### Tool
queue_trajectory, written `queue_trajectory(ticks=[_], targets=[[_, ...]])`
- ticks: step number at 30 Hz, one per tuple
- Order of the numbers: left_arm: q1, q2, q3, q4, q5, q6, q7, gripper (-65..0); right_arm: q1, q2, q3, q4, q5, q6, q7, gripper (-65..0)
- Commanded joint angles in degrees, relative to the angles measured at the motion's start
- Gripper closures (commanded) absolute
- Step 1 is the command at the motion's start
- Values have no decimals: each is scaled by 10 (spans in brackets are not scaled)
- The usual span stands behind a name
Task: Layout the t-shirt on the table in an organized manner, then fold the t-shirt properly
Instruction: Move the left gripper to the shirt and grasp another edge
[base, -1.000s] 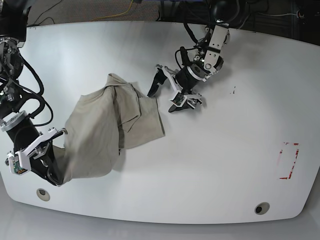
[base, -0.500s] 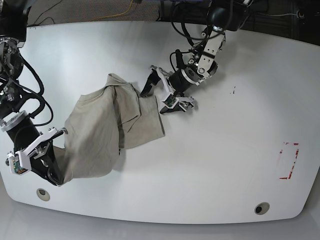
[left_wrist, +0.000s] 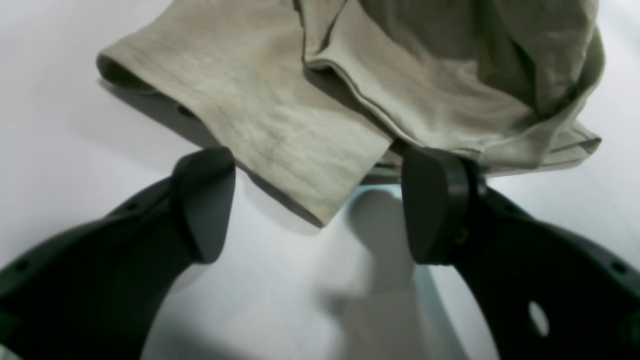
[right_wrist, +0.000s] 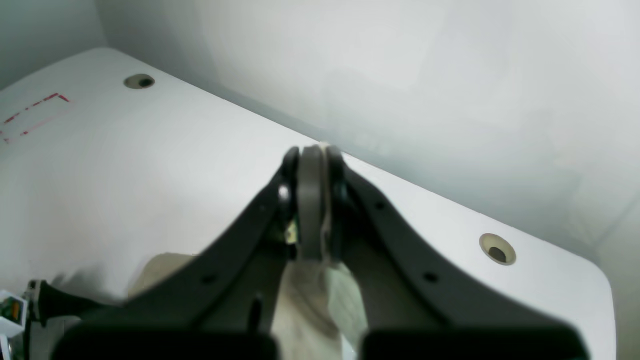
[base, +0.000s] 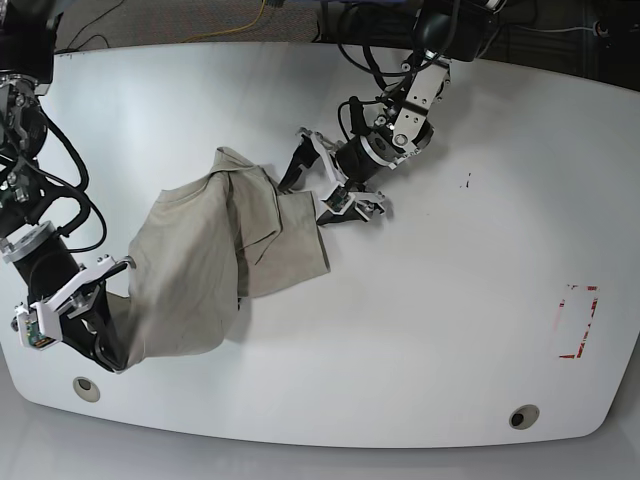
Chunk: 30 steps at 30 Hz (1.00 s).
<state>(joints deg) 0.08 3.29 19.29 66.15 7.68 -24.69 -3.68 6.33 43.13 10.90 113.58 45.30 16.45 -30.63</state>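
The beige-grey t-shirt (base: 200, 265) lies crumpled on the left half of the white table (base: 450, 330). My right gripper (base: 108, 330) is shut on the shirt's lower left edge; in the right wrist view the gripper (right_wrist: 312, 200) pinches fabric (right_wrist: 320, 310) that hangs below it. My left gripper (base: 312, 190) is open at the shirt's upper right edge. In the left wrist view the left gripper (left_wrist: 317, 200) has its fingers (left_wrist: 205, 200) on either side of a hemmed corner of the shirt (left_wrist: 280, 130), just above the table.
A red tape outline (base: 578, 320) marks the table's right side. Grommet holes sit near the front edge at left (base: 87, 388) and right (base: 523, 416). A small dark speck (base: 467, 182) lies right of the left arm. Cables run behind the table's far edge.
My left gripper has moved left, from beside the shirt to its upper right edge, still open. The right arm and the shirt have not moved.
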Motion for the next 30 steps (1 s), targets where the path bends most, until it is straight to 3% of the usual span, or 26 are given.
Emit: queue_trajectory(ticks=[1,17,30], targets=[[-5,2,2,4,-4,-3,5,-401,10,4,8,7,5,-3,19,0],[-5,2,3,4,-4,-3,5,-43,9,4,8,7,5,-3,19,0],[-5,2,0,7,-5,-2,4,0,9,4,8,6,5,-3,19,0]])
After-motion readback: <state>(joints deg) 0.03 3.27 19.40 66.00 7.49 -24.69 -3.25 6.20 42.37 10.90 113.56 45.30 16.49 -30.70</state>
